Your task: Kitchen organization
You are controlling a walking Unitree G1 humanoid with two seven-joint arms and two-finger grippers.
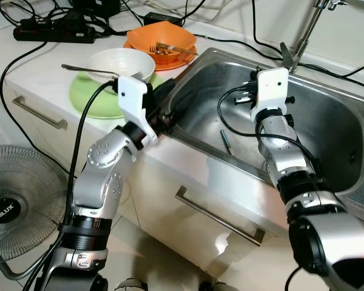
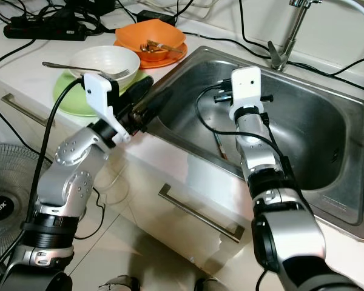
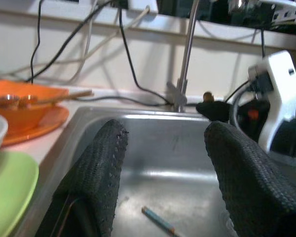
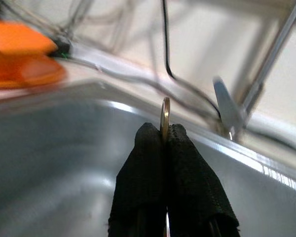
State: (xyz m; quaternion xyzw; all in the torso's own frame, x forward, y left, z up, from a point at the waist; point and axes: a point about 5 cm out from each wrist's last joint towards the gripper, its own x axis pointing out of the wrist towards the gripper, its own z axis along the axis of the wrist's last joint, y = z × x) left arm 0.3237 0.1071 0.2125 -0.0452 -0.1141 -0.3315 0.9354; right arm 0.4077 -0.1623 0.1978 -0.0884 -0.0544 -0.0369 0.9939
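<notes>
My left gripper [image 1: 170, 103] hangs open over the left rim of the steel sink [image 1: 327, 121], with nothing between its fingers [image 3: 101, 168]. Over the sink's back half, my right gripper [image 4: 163, 131] is shut on a thin gold-edged metal utensil [image 4: 165, 111] that sticks up past the fingertips. I cannot tell what kind of utensil it is. On the sink bottom lies a slim stick-like utensil [image 1: 225, 141]. A white bowl [image 1: 120, 63] with a fork across it sits on a green plate [image 1: 88, 97]. Behind it, an orange bowl [image 1: 161, 37] holding cutlery rests on an orange plate.
The faucet [image 1: 297, 48] rises at the sink's back edge. Cables and a black power strip [image 1: 54, 30] run along the counter's back. A floor fan [image 1: 18, 206] stands at the lower left, and drawer handles [image 1: 218, 215] line the cabinet front.
</notes>
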